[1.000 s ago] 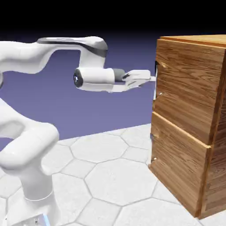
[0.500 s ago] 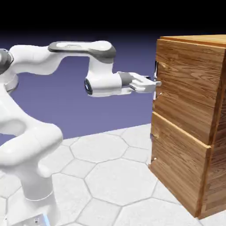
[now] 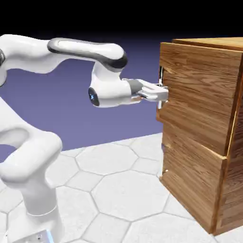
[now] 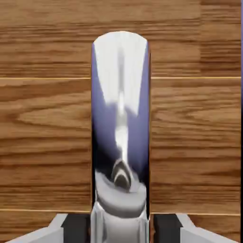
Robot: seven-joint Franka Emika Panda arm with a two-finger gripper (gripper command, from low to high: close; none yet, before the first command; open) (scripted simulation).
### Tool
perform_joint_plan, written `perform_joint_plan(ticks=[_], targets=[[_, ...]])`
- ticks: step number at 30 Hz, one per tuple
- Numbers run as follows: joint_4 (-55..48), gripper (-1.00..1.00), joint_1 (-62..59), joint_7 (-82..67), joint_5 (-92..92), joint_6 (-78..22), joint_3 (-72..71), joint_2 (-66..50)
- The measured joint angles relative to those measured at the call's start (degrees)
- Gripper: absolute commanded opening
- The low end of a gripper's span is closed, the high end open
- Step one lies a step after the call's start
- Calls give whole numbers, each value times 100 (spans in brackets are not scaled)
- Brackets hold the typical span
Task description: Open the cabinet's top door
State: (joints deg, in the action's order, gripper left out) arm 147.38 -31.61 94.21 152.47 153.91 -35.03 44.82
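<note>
In the exterior view, open air lies to the left of the cabinet (image 3: 194,175), above the pale floor (image 3: 137,197). The upper door (image 3: 199,90) blocks the way right, with only a narrow gap at its edge; in the hand view, the handle (image 4: 120,109) fills the space between the fingertips (image 4: 76,228).

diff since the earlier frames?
Top door: was flush, now slightly ajar, handle edge swung out toward the robot arm. Fingers: were at the handle, now closed on it. Hand: now drawing back slightly from the cabinet. Lower door and cabinet body: unchanged.
</note>
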Motion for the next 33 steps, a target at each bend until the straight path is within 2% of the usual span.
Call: perform_joint_plan(ticks=[9, 19, 26, 33], targets=[[1104, -100, 1129, 1092, -2242, -944, 1646, 774], [1799, -100, 1349, 2004, -4704, -2303, 3335, 1505], [1821, -100, 1130, 2320, -6446, -3619, 4659, 1554], [1269, -100, 1083, 2298, -8064, -5198, 6111, 954]])
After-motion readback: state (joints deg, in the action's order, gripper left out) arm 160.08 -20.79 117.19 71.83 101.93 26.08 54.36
